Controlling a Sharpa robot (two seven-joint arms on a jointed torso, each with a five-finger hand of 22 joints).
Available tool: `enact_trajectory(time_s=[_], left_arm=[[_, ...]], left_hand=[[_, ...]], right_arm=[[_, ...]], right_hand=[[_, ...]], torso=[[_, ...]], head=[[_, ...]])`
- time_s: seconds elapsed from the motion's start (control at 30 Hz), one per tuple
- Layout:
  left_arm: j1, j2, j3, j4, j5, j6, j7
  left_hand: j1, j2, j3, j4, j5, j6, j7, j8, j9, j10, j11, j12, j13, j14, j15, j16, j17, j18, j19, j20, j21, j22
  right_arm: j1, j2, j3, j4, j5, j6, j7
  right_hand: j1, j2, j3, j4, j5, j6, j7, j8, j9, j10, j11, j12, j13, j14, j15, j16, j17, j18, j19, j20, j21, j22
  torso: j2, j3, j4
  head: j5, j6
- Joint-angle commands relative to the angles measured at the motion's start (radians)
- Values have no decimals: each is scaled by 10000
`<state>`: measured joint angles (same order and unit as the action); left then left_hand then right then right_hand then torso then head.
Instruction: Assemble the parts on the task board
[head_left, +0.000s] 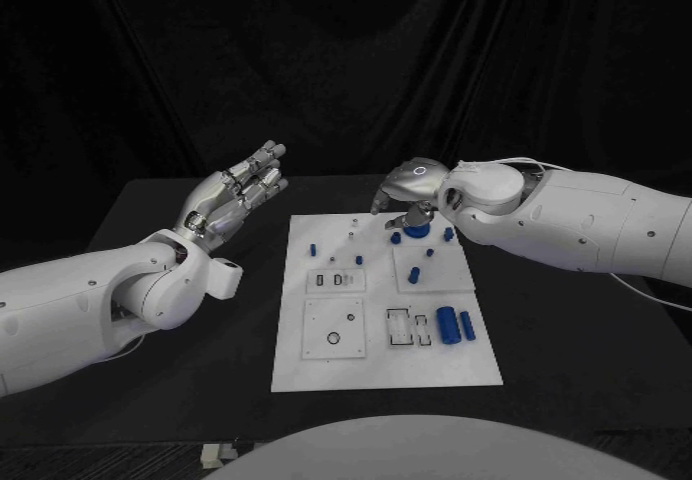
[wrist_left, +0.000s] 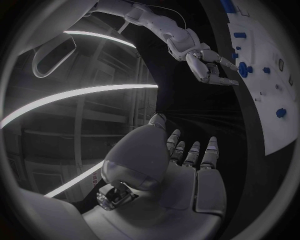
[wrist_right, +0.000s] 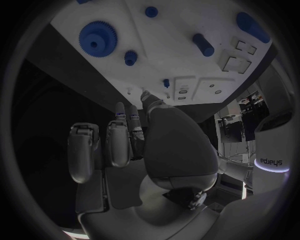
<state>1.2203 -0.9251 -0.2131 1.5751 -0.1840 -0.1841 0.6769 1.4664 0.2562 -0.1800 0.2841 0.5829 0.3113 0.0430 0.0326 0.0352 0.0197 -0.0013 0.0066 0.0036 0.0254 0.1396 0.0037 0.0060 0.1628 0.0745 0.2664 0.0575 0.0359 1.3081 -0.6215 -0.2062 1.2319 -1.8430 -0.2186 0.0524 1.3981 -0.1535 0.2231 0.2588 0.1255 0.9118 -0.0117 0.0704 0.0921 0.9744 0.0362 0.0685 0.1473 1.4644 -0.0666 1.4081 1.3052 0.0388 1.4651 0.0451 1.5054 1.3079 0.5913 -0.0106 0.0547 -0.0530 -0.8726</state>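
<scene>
left hand raised, spread, empty | right hand over gear, seemingly empty | task board

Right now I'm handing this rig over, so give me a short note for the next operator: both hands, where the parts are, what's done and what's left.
Left hand: raised off the table to the left of the task board, fingers apart, holding nothing.
Right hand: over the board's far edge, fingers pointing down near the blue gear; nothing held as far as the wrist view shows.
Parts: the gear and several small blue pieces sit on the far right part of the board; two blue cylinders lie near its right edge.
Done: cannot tell which parts are seated.
Left: loose cylinders and open slots remain.
</scene>
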Motion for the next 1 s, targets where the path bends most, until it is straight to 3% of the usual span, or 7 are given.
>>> enact_trajectory(time_s=[0.03, 0.6, 1.0], left_arm=[[15, 34, 12, -4, -58, 278, 1107], [3, 40, 10, -40, -59, 437, 1019], [-8, 21, 9, -64, -59, 507, 978]], left_hand=[[118, -17, 46, -1, 54, 98, 24, 46, 17, -15, 73, -19, 13, 9, 43, 38, 15, 183, 33, 72, 73, 15], [231, -35, 135, -12, 101, 185, 118, 57, 25, 1, 180, -15, 17, 69, 127, 53, 28, 182, 152, 192, 169, 56], [257, -44, 158, -14, 114, 214, 145, 60, 28, 0, 211, -15, 17, 108, 152, 63, 38, 182, 194, 210, 202, 70]], right_arm=[[-59, -19, 6, -52, -129, 495, -158], [-135, -113, 6, -184, 165, 739, -190], [-275, 2, 6, -479, 287, 915, -199]], right_hand=[[-8, 63, -51, -27, 153, -104, -31, -54, -24, -148, 20, -41, -11, 571, 65, -70, -74, -46, 247, 67, -74, 1395], [54, 207, 7, -177, 1115, -188, -54, -21, -12, -456, 99, 0, 20, 444, 137, -195, -339, 40, 11, 134, -286, 1123], [120, 209, 48, -258, 1187, -178, -45, -10, -4, -425, 98, 43, 42, 419, 145, -218, -392, 53, -27, 146, -321, 1083]], torso=[[-14, 1, -23], [-21, -13, 13], [-22, -18, 19]], head=[[-11, 0], [-36, 0], [-9, 0]])
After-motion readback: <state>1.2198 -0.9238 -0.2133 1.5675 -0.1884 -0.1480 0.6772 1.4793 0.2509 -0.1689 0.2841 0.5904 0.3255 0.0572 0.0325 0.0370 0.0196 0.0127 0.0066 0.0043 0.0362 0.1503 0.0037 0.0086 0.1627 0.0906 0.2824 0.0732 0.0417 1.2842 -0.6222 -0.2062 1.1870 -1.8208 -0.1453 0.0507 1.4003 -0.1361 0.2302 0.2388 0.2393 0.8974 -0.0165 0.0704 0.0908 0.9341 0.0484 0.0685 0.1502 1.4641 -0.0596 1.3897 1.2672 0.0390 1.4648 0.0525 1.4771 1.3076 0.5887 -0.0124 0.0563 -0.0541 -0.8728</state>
